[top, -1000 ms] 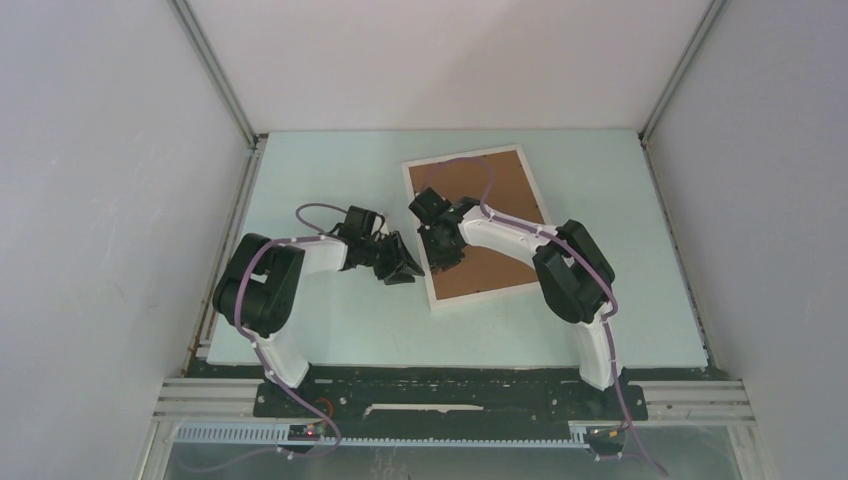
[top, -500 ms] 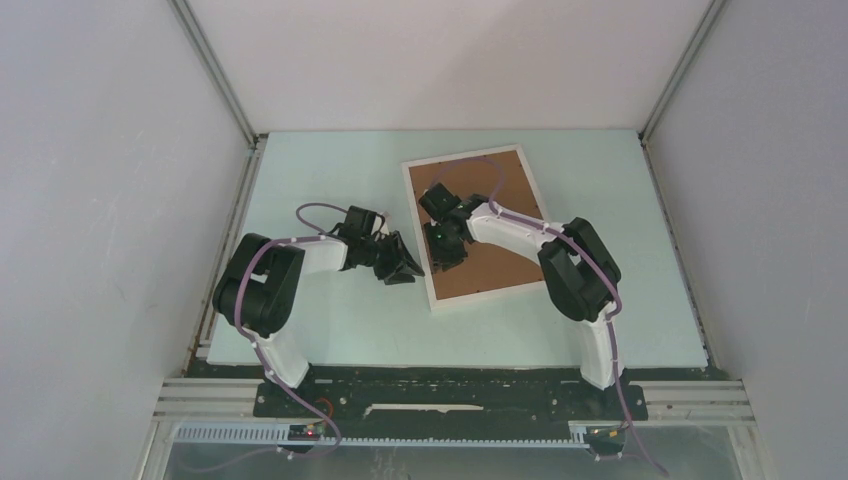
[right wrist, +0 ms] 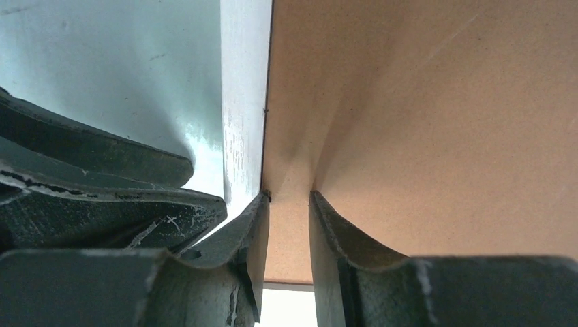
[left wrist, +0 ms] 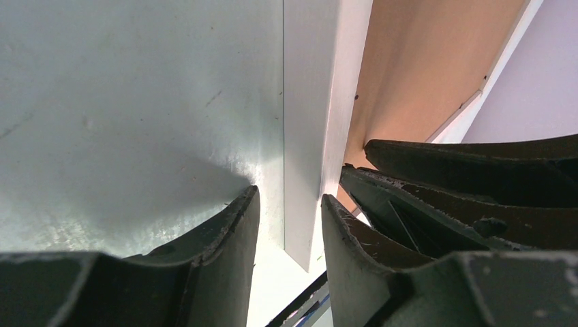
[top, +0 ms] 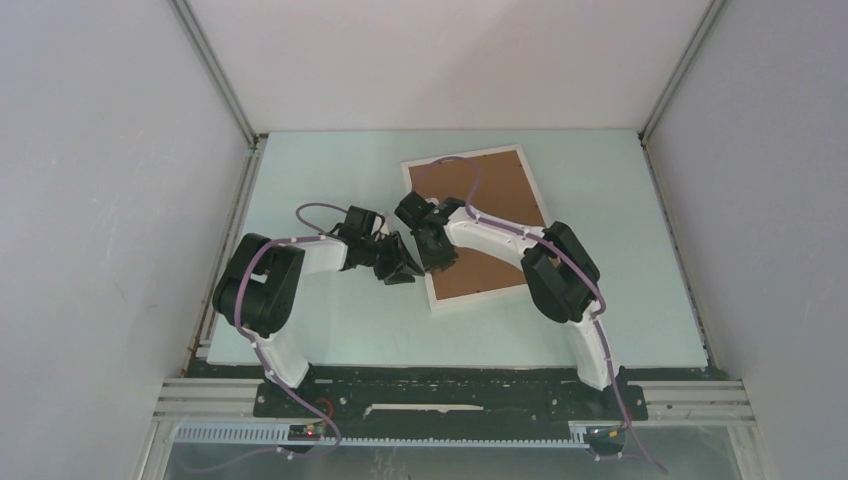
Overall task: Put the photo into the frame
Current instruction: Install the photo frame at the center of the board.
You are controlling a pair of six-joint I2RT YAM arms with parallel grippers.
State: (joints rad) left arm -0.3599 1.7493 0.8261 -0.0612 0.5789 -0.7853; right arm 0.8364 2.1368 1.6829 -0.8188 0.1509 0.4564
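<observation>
frame [top: 490, 293]: face down on the table [top: 330, 170], right of centre, brown board [top: 500, 195] sitting inside it.
photo: not visible in any view; under the board or elsewhere, can't tell.
left gripper [left wrist: 287, 197]: straddles the frame's left rim; pinching or just close, can't tell.
right gripper [right wrist: 290, 194]: jaws slightly apart, nothing between them, tips on the board at its seam with the rim.
step: probably working the board's left edge while the left arm steadies the frame.
next: needs a fingertip kept on that seam without shoving the frame.

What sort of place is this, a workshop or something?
Probably a robotics lab test cell: plain white walls close in a pale table, a left arm and right arm are bolted at its near edge, and a frame lies on it.
</observation>
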